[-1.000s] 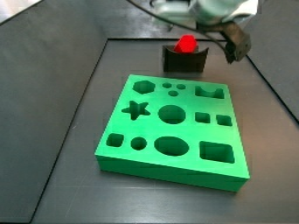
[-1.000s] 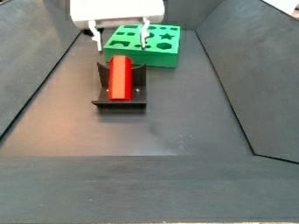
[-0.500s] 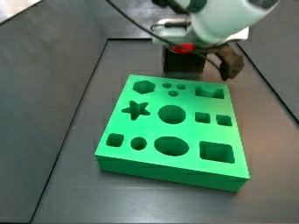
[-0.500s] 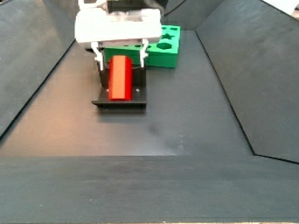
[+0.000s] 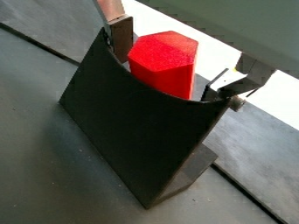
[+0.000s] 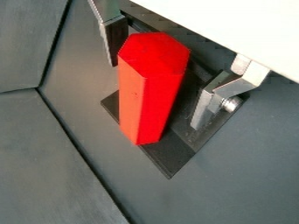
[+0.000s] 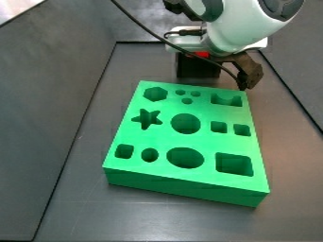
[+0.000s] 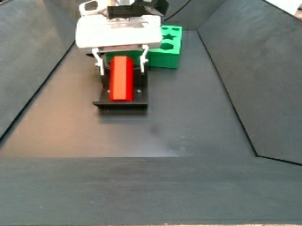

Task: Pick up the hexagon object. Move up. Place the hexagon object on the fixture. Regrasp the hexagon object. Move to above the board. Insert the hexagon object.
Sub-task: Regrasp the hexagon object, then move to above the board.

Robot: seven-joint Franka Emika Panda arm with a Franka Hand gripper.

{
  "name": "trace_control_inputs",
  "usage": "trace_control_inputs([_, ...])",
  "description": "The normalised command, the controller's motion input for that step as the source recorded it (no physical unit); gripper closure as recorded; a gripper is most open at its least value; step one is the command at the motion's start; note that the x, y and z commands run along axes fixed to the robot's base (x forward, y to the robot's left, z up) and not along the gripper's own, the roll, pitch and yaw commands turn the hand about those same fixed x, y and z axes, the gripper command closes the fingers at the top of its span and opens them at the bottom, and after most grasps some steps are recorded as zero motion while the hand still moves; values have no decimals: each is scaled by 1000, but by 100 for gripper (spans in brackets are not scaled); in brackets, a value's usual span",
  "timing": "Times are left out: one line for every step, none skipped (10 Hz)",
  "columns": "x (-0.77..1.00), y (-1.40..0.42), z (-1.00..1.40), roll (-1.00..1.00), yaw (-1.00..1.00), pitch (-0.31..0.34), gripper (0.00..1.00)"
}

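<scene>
red hexagon object [image 8: 119,77] lying on fixture [image 8: 122,100], claw [image 8: 118,60] astride

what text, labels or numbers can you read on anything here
None: no readable text on the hexagon object, the fixture, the board, or the tool, which straddles the hexagon object on the fixture.
</scene>
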Motion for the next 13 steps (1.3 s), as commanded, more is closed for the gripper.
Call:
trace_control_inputs([10,-3,-173,54,5,-18,0])
trace_control_inputs([0,0,0,0,0,0,100])
trace_control_inputs([-316,28,1000,177,228,-213,100])
trace_control_inputs([-316,26,1000,166,222,-219,100])
trace_control_inputs([-309,23,1000,87,145,-277,100])
trace_control_inputs([-301,26,1000,51,101,-287,100])
trace_control_inputs([-285,22,1000,2,-13,-273,100])
trace_control_inputs([-279,21,1000,-9,-53,-259,100])
trace_control_inputs([-270,20,1000,-29,-95,-231,100])
trace_control_inputs([-266,21,1000,-51,-137,-184,100])
trace_control_inputs([-261,21,1000,-69,-159,-149,100])
trace_control_inputs([-254,23,1000,-85,-180,-110,100])
trace_control_inputs([-238,27,1000,-106,-195,-58,100])
